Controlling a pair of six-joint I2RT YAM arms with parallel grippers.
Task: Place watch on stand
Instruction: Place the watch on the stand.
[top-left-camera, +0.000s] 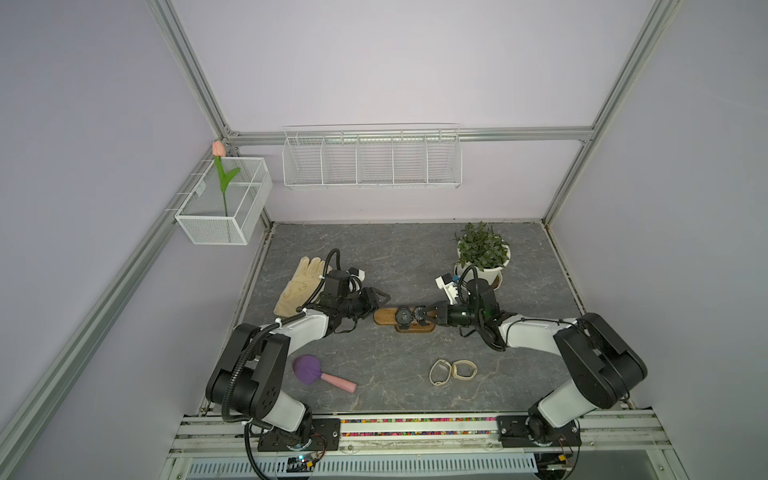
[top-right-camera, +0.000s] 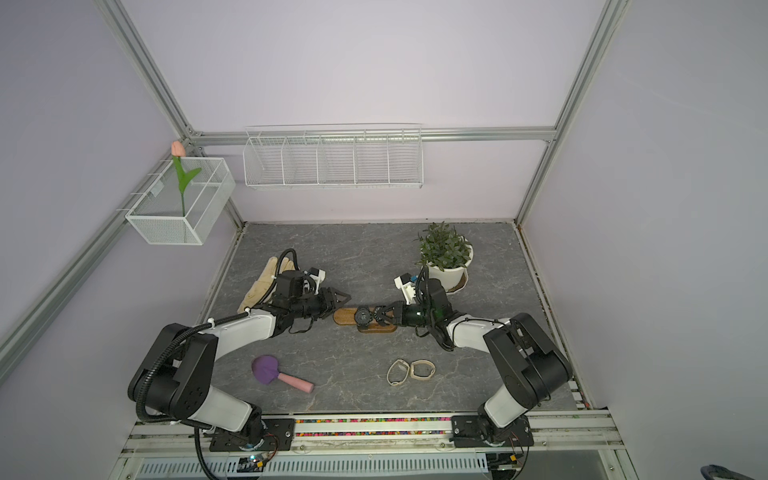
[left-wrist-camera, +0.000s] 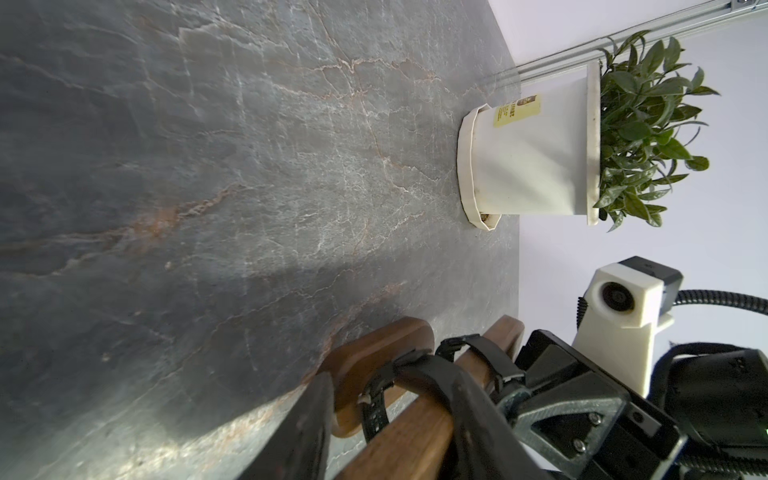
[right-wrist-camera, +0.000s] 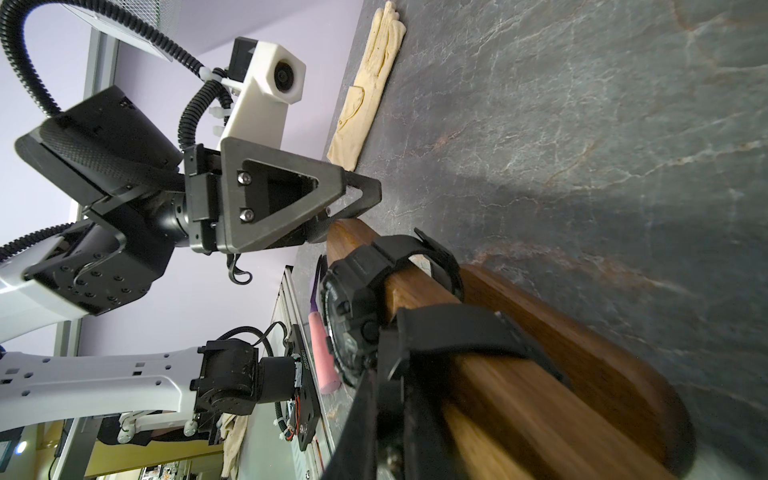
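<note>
The wooden stand (top-left-camera: 384, 316) (top-right-camera: 345, 316) lies mid-table, a long bar on an oval base (top-left-camera: 420, 329). A black watch (top-left-camera: 404, 316) (top-right-camera: 363, 316) (right-wrist-camera: 349, 316) is looped around the bar near its middle, and its strap (left-wrist-camera: 376, 409) hangs under the bar. My right gripper (top-left-camera: 417, 316) (top-right-camera: 377, 315) (right-wrist-camera: 390, 374) is shut on the watch strap from the right. My left gripper (top-left-camera: 378, 307) (top-right-camera: 338, 306) (left-wrist-camera: 390, 386) (right-wrist-camera: 357, 199) is part open near the bar's left end, not gripping the wood.
A beige glove (top-left-camera: 301, 286) lies behind the left arm. A potted plant (top-left-camera: 482, 253) stands behind the right arm. Near the front lie a purple-headed, pink-handled object (top-left-camera: 320, 372) and two beige bands (top-left-camera: 453, 371). White wire baskets (top-left-camera: 372, 160) hang on the walls.
</note>
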